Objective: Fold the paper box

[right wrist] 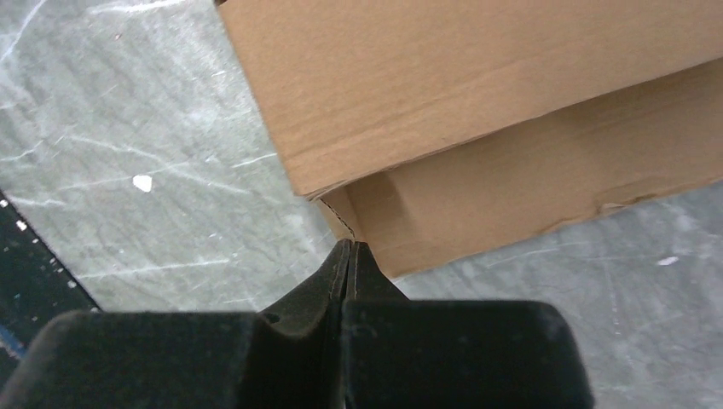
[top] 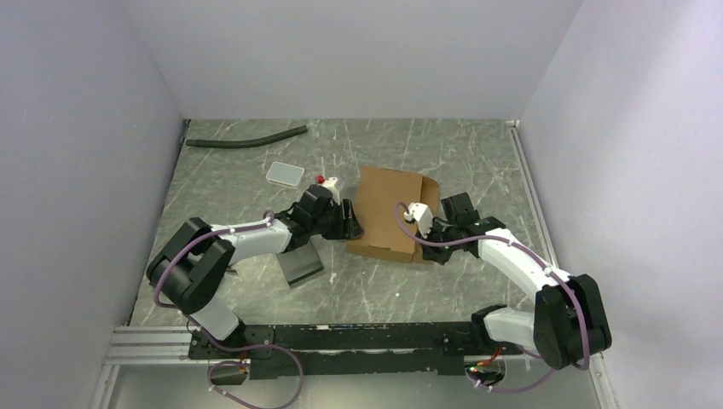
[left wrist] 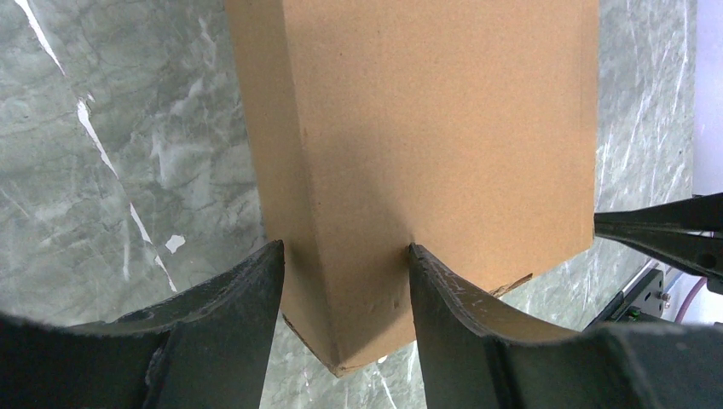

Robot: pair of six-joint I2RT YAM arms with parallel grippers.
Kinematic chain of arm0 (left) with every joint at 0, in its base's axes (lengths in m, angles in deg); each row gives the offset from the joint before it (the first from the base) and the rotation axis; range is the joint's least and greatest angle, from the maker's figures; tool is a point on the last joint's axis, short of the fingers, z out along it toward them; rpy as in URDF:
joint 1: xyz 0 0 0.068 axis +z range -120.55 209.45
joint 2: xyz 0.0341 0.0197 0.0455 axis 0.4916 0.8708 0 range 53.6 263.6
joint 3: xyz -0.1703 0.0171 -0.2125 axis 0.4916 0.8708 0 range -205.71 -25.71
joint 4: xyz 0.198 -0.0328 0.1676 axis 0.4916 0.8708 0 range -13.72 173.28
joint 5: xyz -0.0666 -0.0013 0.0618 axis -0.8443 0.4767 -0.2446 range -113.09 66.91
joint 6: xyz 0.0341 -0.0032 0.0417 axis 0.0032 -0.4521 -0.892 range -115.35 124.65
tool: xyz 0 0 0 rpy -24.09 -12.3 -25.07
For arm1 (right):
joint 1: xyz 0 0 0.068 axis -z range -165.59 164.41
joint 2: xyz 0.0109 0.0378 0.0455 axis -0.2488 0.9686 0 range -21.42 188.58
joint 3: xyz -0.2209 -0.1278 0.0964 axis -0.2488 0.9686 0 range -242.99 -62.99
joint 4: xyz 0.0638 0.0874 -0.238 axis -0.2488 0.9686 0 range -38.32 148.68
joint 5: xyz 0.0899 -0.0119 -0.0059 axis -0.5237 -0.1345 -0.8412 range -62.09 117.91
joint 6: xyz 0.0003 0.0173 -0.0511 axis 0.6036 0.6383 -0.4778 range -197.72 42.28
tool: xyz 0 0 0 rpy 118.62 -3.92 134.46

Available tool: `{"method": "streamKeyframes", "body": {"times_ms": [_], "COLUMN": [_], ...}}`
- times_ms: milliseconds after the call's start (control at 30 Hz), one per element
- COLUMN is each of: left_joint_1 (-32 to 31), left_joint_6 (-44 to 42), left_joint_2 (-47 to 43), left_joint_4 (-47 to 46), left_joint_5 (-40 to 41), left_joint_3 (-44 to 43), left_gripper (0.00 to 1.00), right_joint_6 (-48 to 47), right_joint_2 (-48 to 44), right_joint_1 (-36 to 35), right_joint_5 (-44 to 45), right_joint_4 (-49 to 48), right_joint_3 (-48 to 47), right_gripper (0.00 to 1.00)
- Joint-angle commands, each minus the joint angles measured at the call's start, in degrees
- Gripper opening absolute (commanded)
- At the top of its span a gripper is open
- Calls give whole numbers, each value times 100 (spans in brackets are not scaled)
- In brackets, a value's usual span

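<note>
The paper box [top: 388, 213] is a brown cardboard mailer lying on the table between the two arms, its lid resting slightly raised. My left gripper [top: 351, 223] is at the box's left near corner. In the left wrist view its jaws [left wrist: 346, 247] stand wide apart, one on each side of that corner of the box [left wrist: 426, 128]. My right gripper [top: 432, 243] is at the box's right near corner. In the right wrist view its tips [right wrist: 349, 244] are pressed together, with nothing between them, and touch the corner of the box [right wrist: 477, 94] just under the lid edge.
A dark flat slab [top: 303, 266] lies beside the left arm. A small clear tray [top: 285, 174] and a red and white object [top: 328, 181] sit behind the left gripper. A black hose [top: 247, 138] lies at the back left. Walls enclose three sides.
</note>
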Motion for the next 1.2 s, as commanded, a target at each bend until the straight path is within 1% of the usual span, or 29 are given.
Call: {"method": "streamKeyframes", "body": {"times_ms": [0,267,500,600,867,1000,1067,1100,1167], "left_joint_1": [13,12,11,13,11,11,13,11,11], "left_joint_6": [-193,-181,-167,-146,-112,-108,-90,-77,-61], "left_joint_2": [298,305,342,359,357,349,346,343,333], "left_joint_4": [704,686,662,643,624,623,622,625,653], "left_joint_5": [322,263,192,141,67,74,84,91,118], "left_joint_3": [78,63,16,-1,-12,1,18,31,37], "left_gripper": [59,59,59,59,59,59,59,59,59], "right_joint_6": [109,144,118,118,204,308,325,294,187], "right_joint_2": [-56,-47,-233,-315,-218,-234,-242,-268,-366], "right_joint_1": [55,57,-14,-145,-707,-851,-849,-830,-671], "right_joint_5": [527,478,135,83,296,432,423,369,41], "right_joint_4": [-473,-526,-554,-607,-773,-943,-878,-783,-481], "right_joint_3": [-97,-120,-149,-144,-222,-298,-371,-414,-526], "right_gripper": [0,0,0,0,0,0,0,7,18]}}
